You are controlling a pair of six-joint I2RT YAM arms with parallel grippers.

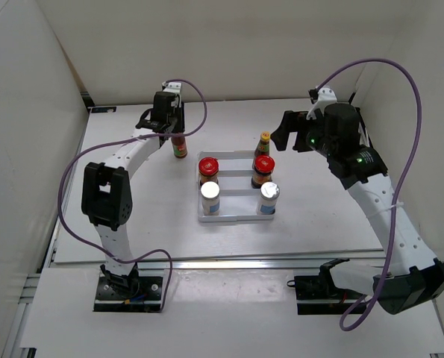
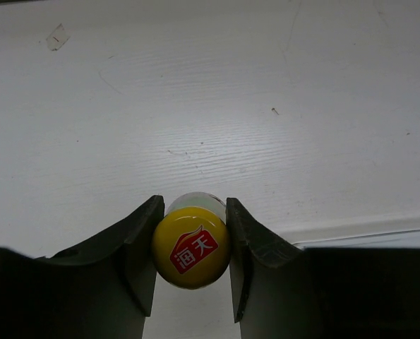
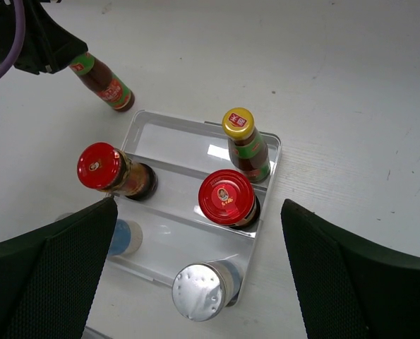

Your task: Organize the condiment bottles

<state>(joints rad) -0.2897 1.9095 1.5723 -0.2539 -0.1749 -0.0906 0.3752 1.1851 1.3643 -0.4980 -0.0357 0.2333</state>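
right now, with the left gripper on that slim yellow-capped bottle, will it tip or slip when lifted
Probably tippy once set down: the yellow-capped bottle is tall and slim on a narrow base. It may swivel or slip, since the left gripper pinches only its round top. Likely stiff: no denting shows between the fingers.

**Gloss on the bottles, matt nearly everywhere else**

The worktop is white and matt, with a faint grain and a few small scuffs. The tray looks like smooth white plastic, shiny enough to throw back the lights. The slim bottles are dark and glossy, like glass, with printed wrap labels. Their yellow caps are shiny plastic, and the red lids gleam the same way. The shaker caps look like dull silver metal, dotted with tiny holes. The fingers of the left gripper and of the right gripper are dull black plastic, finely grained. The purple cables have a smooth sheath.
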